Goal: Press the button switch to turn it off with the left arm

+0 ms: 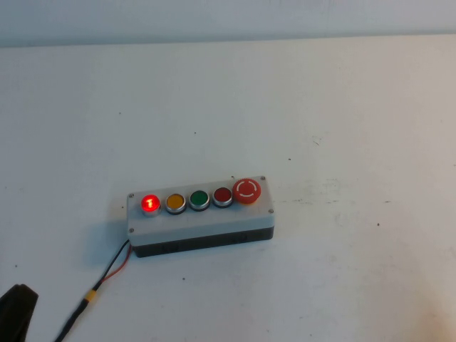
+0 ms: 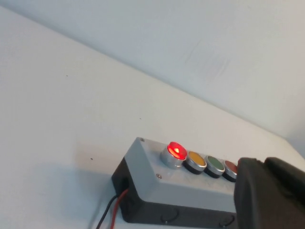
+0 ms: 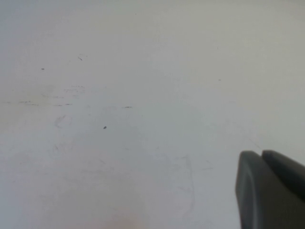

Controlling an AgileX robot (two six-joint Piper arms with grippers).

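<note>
The button switch [image 1: 150,203] glows bright red at the left end of a row of five on the grey box [image 1: 203,222], near the middle of the table. It also shows in the left wrist view [image 2: 177,151], lit. My left gripper [image 2: 263,162] is shut and empty, held off the box's near side and apart from the glowing button. In the high view only its black tip [image 1: 16,312] shows, at the front left corner. My right gripper [image 3: 261,153] is shut and empty over bare white table; it is outside the high view.
Right of the glowing button on the box sit a yellow button [image 1: 175,201], a green one [image 1: 199,198], a flat dark-red one [image 1: 222,195] and a large red mushroom button [image 1: 247,190]. A black and red cable [image 1: 100,281] runs from the box's left end to the front edge.
</note>
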